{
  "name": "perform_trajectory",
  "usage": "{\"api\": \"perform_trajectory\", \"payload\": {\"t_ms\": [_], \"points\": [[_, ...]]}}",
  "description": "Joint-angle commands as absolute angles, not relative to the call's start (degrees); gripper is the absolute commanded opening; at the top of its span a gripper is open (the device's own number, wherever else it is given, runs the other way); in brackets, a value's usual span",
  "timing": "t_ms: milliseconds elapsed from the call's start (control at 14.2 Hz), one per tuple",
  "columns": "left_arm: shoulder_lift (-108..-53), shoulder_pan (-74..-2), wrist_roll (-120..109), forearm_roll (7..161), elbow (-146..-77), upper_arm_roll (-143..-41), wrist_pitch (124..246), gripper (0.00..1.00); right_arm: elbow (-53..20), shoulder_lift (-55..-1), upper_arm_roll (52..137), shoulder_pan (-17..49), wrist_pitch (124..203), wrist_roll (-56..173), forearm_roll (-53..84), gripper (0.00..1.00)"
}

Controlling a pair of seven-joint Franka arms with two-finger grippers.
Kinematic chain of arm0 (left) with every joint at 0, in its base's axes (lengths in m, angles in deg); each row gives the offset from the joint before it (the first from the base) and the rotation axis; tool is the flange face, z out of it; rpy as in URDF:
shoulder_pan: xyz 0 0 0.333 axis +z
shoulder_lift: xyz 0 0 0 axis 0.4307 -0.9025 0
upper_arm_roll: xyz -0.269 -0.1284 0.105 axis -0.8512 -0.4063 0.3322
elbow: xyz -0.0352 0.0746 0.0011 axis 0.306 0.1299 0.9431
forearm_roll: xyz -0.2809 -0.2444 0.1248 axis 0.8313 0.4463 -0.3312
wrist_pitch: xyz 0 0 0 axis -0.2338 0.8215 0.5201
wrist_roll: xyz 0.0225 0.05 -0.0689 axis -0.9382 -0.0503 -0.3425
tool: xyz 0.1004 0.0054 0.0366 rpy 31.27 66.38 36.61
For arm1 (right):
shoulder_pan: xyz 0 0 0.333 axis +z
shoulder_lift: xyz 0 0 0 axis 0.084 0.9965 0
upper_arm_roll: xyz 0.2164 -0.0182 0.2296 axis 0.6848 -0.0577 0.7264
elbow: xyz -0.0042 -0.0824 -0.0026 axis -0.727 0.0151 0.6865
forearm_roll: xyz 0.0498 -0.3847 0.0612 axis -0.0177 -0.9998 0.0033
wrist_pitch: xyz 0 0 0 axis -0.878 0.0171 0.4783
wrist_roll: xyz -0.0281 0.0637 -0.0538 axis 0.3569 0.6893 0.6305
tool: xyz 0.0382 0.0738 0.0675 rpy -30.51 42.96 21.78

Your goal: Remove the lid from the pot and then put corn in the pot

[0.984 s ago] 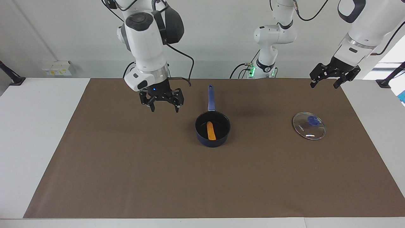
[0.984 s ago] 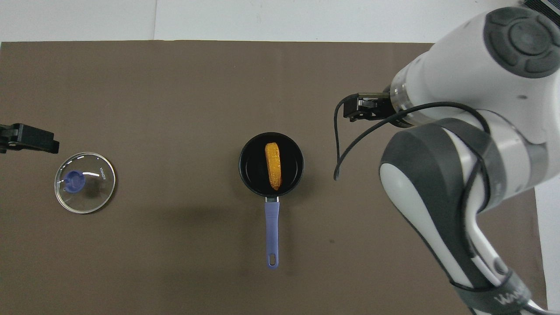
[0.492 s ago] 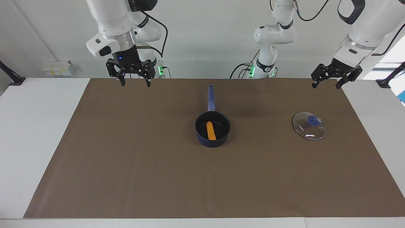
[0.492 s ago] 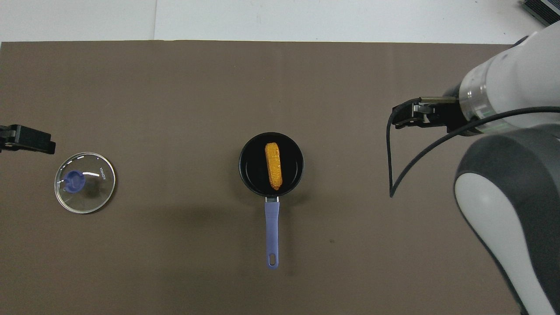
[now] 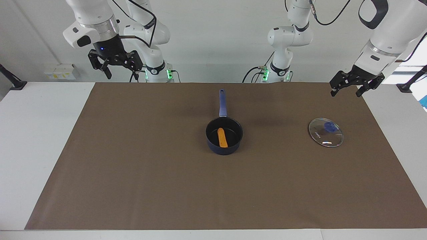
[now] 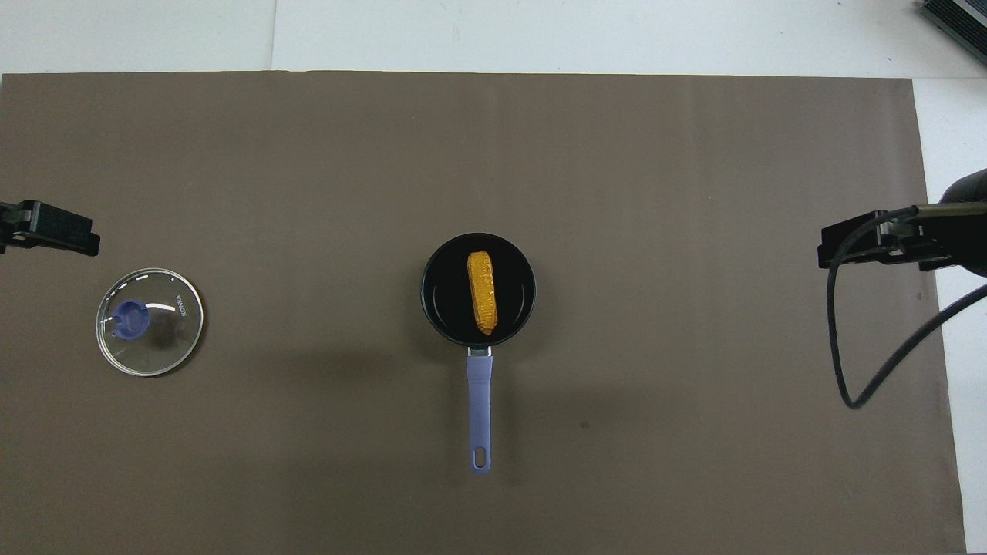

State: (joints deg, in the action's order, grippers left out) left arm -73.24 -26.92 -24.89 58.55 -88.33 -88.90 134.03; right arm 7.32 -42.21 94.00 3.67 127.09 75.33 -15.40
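In the facing view, the small dark navy saucepan with a long blue handle [image 5: 224, 135] sits at frame centre, and the stubby yellow-orange corn cob [image 5: 222, 137] already lies inside it. The round clear glass lid with a blue knob [image 5: 325, 132] rests flat on the brown-covered worktop [image 5: 133, 173] at centre right, well apart from the pot. Both steps look done. The left claw [image 5: 348, 90], upper right, and the right claw [image 5: 113, 69], upper left, hang released and empty.

Both arms raised, left gripper [image 5: 347, 91] and right gripper [image 5: 120, 70] fingers apart, empty
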Motion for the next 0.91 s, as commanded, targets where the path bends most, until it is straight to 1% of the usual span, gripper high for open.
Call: {"api": "perform_trajectory", "payload": {"t_ms": [0, 422, 632, 703, 843], "points": [[-73.6, -27.6, -25.5, 57.5, -87.1, -88.5, 133.2, 1.00, 7.3, -43.5, 92.3, 3.1, 126.7, 73.8, -14.6, 1.00], [-73.4, -27.5, -25.4, 57.8, -87.5, -88.5, 133.3, 1.00, 5.4, -44.7, 91.3, 2.9, 128.4, 73.8, -14.6, 1.00], [-73.4, -27.5, -25.5, 57.8, -87.5, -88.5, 133.3, 1.00, 7.6, -44.1, 91.3, 2.5, 124.0, 73.7, -15.2, 1.00], [-73.4, -27.5, -25.5, 57.8, -87.5, -88.5, 133.3, 1.00, 8.2, -43.9, 90.9, 2.4, 124.1, 73.5, -15.0, 1.00], [-73.4, -27.5, -25.5, 57.8, -87.5, -88.5, 133.3, 1.00, 6.4, -45.0, 89.7, 1.4, 125.6, 69.0, -12.9, 1.00]]}}
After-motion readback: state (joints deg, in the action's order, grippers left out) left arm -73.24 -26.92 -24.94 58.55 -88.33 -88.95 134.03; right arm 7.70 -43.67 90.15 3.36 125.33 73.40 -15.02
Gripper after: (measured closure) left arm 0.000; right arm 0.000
